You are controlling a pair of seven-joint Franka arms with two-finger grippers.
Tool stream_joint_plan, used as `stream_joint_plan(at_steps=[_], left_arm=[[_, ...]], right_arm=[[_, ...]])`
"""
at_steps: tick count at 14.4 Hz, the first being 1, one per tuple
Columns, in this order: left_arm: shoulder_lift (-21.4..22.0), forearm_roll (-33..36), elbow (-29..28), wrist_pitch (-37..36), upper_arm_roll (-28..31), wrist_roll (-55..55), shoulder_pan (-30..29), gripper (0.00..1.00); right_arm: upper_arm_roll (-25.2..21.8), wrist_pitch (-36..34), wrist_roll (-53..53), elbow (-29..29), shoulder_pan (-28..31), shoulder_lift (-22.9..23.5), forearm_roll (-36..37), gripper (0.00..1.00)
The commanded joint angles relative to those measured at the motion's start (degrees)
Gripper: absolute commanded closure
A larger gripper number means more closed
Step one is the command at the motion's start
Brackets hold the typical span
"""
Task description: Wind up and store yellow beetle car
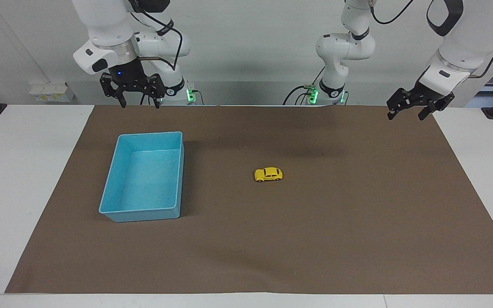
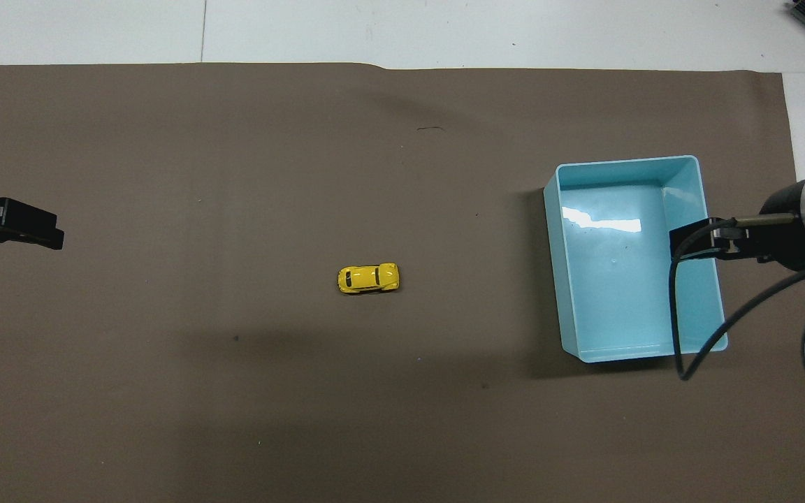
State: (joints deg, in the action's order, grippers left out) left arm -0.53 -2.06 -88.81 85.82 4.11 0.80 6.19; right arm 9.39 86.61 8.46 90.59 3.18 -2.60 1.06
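Black fingers of the right gripper (image 1: 139,104) are seen spread apart with nothing between them, and the gripper is held in the air over the bin on the brown mat (image 1: 357,239), at the right arm's end of the table. At the left arm's end, the left gripper (image 1: 407,112) is likewise raised above the mat, pointing down, its fingers parted and empty. Both arms are waiting. A blue bin (image 1: 118,216) is set on the mat toward the right arm's end, its inside bare. The yellow beetle car (image 1: 268,174) is found resting on its wheels on the mat near the middle of the table, well apart from the bin and from both grippers, its length lying along the table from one arm's end toward the other. White table (image 1: 24,171) surface is left showing around the mat on every side but the robots'.
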Motion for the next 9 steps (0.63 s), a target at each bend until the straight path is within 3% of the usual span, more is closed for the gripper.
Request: stream_joint_plan(at_steps=[1, 6, 9], left_arm=[[0.53, 0.13, 0.21, -0.83, -0.33, 0.86, 0.13, 0.0], [0.45, -0.23, -0.05, -0.3, -0.51, 1.91, 0.31, 0.0], [0.62, -0.31, -0.4, -0.56, -0.51, 9.8, 0.31, 0.0]], right_arm=[[0.28, 0.66, -0.82, 1.16, 2.78, -0.66, -1.06, 0.0], [0.28, 0.66, -0.82, 1.16, 2.97, -0.66, -1.06, 0.0], [0.19, 0.66, -0.82, 1.08, 2.97, -0.66, -1.06, 0.0]])
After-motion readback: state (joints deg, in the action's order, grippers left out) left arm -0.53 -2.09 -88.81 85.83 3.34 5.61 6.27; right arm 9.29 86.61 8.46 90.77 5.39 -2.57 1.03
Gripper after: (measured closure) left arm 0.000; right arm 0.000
